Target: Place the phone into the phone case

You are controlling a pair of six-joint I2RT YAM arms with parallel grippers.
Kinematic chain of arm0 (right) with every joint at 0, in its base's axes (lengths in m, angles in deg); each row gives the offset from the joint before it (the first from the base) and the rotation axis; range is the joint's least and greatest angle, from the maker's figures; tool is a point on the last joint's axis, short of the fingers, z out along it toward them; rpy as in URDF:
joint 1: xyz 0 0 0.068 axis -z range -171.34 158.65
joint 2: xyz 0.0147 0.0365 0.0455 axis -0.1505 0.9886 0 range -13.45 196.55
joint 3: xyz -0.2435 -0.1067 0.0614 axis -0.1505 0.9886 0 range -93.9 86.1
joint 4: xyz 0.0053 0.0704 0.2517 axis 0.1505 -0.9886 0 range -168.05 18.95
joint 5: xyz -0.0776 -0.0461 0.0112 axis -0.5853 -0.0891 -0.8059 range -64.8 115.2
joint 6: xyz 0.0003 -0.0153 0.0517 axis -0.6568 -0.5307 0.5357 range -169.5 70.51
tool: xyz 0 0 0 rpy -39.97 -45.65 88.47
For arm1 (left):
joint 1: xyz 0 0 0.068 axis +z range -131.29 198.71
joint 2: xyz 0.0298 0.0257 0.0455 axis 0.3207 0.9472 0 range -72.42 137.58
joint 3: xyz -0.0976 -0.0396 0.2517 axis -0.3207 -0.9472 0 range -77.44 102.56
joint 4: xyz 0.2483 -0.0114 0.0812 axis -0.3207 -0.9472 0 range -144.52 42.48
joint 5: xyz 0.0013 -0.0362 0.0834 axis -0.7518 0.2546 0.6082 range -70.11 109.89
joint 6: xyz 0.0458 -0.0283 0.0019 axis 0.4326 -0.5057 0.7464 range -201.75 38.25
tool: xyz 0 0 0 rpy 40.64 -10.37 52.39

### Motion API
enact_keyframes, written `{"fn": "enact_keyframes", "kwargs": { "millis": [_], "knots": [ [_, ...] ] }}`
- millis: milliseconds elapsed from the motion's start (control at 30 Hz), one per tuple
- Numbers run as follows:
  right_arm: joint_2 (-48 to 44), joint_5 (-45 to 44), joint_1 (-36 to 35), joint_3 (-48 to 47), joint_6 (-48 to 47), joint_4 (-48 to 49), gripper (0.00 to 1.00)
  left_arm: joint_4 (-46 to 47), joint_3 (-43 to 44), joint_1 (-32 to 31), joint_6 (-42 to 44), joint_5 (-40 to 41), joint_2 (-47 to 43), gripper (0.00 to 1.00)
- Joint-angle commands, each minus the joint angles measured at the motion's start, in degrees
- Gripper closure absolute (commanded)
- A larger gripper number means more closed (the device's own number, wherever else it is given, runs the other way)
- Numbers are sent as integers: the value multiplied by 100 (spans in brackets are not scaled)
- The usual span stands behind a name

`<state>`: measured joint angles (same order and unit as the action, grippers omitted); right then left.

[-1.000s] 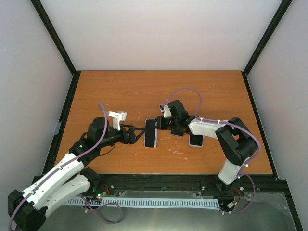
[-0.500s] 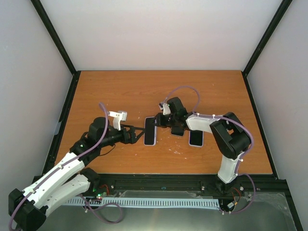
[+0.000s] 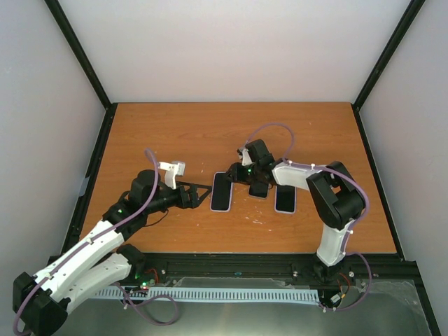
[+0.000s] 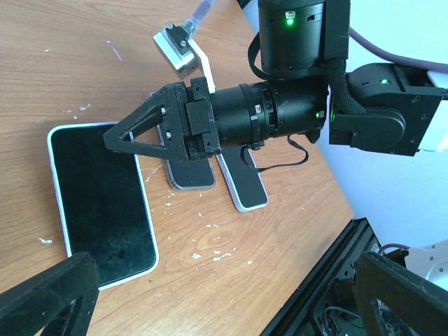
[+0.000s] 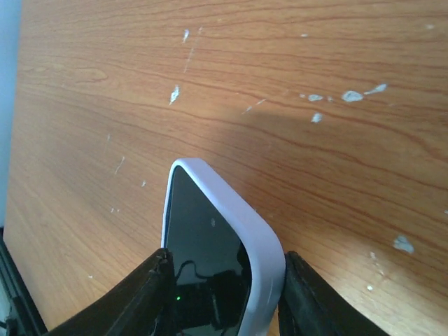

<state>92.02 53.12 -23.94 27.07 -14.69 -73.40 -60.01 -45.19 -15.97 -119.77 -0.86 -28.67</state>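
Straddling one white-rimmed phone [image 5: 210, 252] among three slabs [image 3: 285, 200], right gripper [image 5: 222, 280] part-spread; left gripper [image 4: 224, 301] spread wide.

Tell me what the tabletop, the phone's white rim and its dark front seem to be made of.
Tabletop: wood or wood-look laminate, matt orange-brown with grain lines and white flecks.
White rim: smooth and rounded, probably soft plastic or silicone; can't tell which.
Dark front: glossy, likely glass, judging by its mirror-like reflections.
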Motion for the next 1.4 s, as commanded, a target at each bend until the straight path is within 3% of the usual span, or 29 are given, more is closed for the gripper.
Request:
{"fn": "enact_keyframes", "kwargs": {
  "millis": [0, 367, 400, 533, 933, 1367],
  "knots": [
    [-352, -365, 34, -269, -179, -484, 58, -40, 183, -13, -82, 106, 6, 0],
    [-1884, -1110, 34, -24, -217, -1463, 36, -678, 774, -13, -24, 902, 116, 1],
    [-2142, -1135, 34, 43, -191, -1529, 32, -784, 882, -12, -27, 1014, 148, 1],
    [-3267, -1435, 34, 364, -146, -1897, 1, -1131, 1262, -13, 19, 1342, 217, 1],
    [-6162, -2460, 34, 228, -203, -3726, 0, -1662, 2511, -13, 272, 2180, 430, 0],
    [-7075, -2614, 34, 420, 40, -3893, 0, -1086, 2316, -12, 359, 2073, 271, 0]
  ]
}}
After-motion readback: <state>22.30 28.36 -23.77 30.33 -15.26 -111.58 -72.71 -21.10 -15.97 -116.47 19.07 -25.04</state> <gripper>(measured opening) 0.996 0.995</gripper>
